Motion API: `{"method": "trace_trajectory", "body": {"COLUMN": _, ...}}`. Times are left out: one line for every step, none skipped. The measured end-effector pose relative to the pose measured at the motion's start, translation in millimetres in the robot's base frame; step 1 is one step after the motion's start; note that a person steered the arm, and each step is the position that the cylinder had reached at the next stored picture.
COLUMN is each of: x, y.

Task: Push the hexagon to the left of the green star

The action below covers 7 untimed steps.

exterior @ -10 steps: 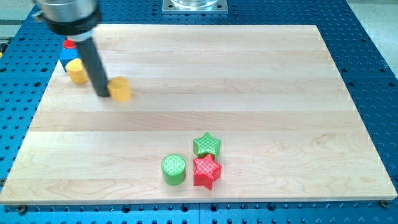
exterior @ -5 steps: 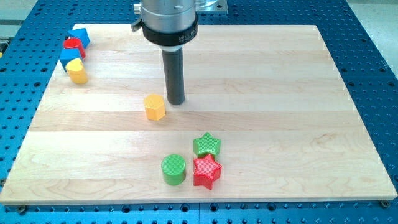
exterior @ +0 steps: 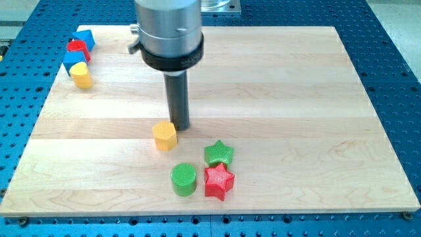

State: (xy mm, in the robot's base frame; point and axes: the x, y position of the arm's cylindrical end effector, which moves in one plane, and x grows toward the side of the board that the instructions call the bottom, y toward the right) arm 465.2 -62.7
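Tip: your tip (exterior: 181, 127) sits down on the board, no jaws to speak of, just the bare rod.
Hexagon: yellow hexagon (exterior: 165, 136) touching your tip, toward the view's lower left.
Green star (exterior: 219, 153): near, toward the hexagon's lower right.

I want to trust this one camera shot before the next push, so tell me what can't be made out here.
- Contact: my tip sits at the upper right of the yellow hexagon; touching or a hair apart cannot be told.
- Far-left cluster: the two blue blocks overlap with the red block and yellow block; shapes unclear.
- Arm above the rod: cut off by the view's top.
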Motion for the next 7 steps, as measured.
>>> {"method": "trace_trajectory", "body": {"x": -11, "y": -38}}
{"method": "trace_trajectory", "body": {"x": 28, "y": -47}}
{"method": "trace_trajectory", "body": {"x": 55, "y": -20}}
{"method": "trace_trajectory", "body": {"x": 64, "y": -12}}
{"method": "trace_trajectory", "body": {"x": 32, "y": -11}}
{"method": "trace_trajectory", "body": {"x": 19, "y": 1}}
{"method": "trace_trajectory", "body": {"x": 41, "y": 35}}
